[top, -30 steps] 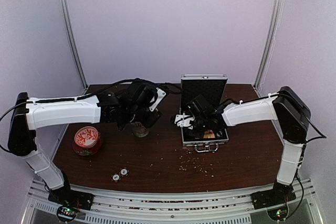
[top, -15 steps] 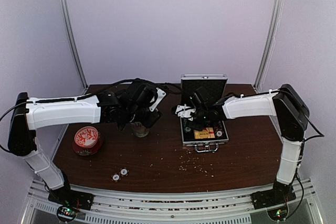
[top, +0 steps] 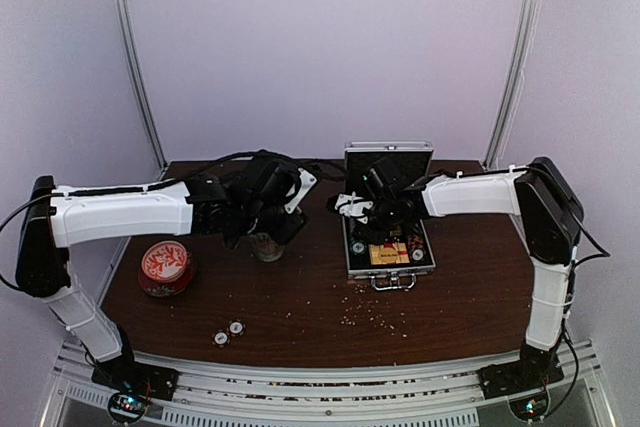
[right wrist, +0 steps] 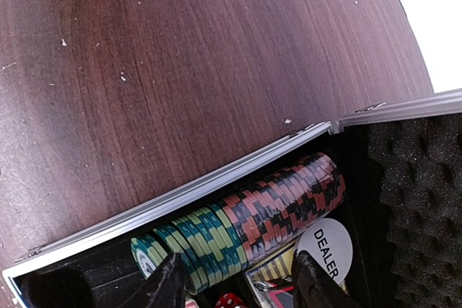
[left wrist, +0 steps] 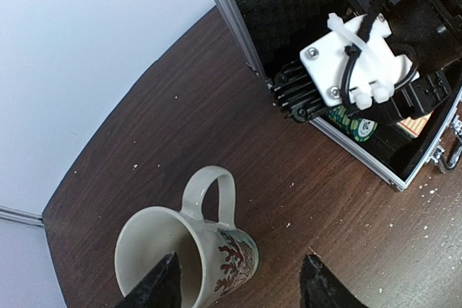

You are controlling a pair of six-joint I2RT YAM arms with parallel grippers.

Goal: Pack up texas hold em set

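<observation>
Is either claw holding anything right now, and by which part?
Neither, it seems. The left gripper stands open over the mug, not pinching it; the right gripper hangs open above the poker chips.

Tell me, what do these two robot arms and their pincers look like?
The left arm and right arm match: long white shells, black joints and black elbow blocks. A black cable is zip-tied across a white screwed plate on the right wrist. The left gripper and right gripper each end in two black tapered fingers.
</observation>
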